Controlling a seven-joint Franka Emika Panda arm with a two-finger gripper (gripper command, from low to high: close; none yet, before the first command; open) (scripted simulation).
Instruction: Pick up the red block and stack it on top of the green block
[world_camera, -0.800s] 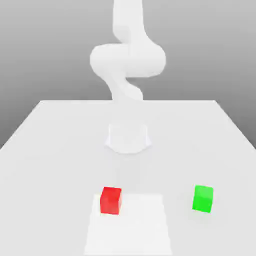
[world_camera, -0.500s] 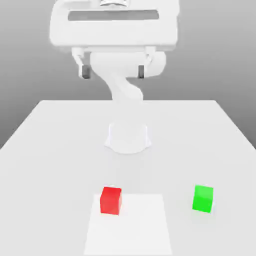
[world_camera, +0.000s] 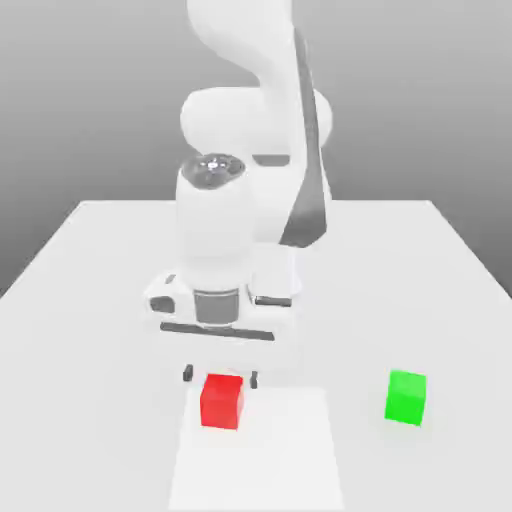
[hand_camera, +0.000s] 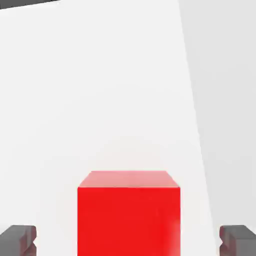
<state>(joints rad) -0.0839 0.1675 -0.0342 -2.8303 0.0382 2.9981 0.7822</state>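
The white arm's two-finger gripper (world_camera: 220, 376) hangs pointing straight down over the small matte bright red cube (world_camera: 222, 401), its dark fingertips (world_camera: 188, 373) spread wide and standing apart from the cube on either flank; the hand view confirms this, with the red cube (hand_camera: 128, 212) centred between the two grey pads (hand_camera: 18, 239) and bare gaps on both sides. The wide spread and the centring suit a descent that brackets the cube before closing; nothing is gripped yet. The red cube rests on the white table (world_camera: 100, 300) near its front edge, toward the exterior view's left, sitting on the far left corner of a paler square patch (world_camera: 260, 460). The small matte bright green cube (world_camera: 406, 398), the stacking target, stands well apart toward the exterior view's right, equally near the front edge and short of the table's right edge. The surface between the two cubes is bare, so a lift and sideways carry should meet no obstacle; the green cube's top is free to receive the red one
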